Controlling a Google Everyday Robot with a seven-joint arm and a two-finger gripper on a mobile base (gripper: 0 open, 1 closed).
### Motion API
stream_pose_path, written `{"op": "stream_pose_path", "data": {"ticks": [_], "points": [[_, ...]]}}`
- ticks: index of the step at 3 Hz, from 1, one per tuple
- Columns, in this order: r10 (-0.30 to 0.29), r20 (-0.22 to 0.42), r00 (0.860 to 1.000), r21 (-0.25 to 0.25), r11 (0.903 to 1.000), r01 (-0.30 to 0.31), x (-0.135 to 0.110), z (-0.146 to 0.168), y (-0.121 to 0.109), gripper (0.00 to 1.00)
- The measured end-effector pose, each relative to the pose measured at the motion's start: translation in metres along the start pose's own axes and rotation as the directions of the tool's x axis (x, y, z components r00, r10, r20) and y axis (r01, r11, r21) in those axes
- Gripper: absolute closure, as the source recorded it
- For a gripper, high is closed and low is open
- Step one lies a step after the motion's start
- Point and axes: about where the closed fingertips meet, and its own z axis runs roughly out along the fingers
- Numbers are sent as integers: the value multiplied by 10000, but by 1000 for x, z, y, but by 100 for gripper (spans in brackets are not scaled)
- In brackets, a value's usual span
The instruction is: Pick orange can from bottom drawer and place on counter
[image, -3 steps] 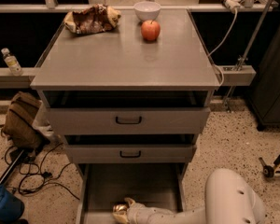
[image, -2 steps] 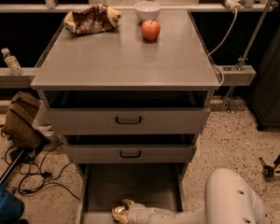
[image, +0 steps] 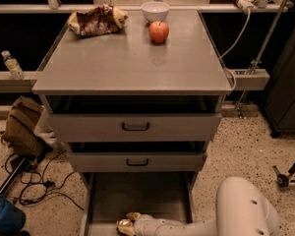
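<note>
The orange can (image: 124, 225) shows as a small gold-orange shape at the front of the open bottom drawer (image: 137, 195), a plain grey tray. My gripper (image: 132, 221) is down inside that drawer, right against the can, at the end of my white arm (image: 246, 210), which reaches in from the lower right. The arm's end partly hides the can. The counter (image: 132, 58) is the wide grey top of the cabinet, well above the gripper.
On the counter's far side lie a crinkled snack bag (image: 96, 19), a white bowl (image: 155, 11) and a red apple (image: 159, 32). The two upper drawers (image: 135, 126) stand slightly open above the gripper. A brown bag (image: 22, 127) and cables (image: 34, 181) lie on the floor at left.
The gripper has closed on the can; nothing else has moved.
</note>
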Motion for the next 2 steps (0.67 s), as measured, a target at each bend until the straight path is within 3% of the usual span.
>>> {"op": "stream_pose_path", "data": {"ticks": [2], "points": [[0,0,10000,-1,10000,0,0,0,0,57]]}}
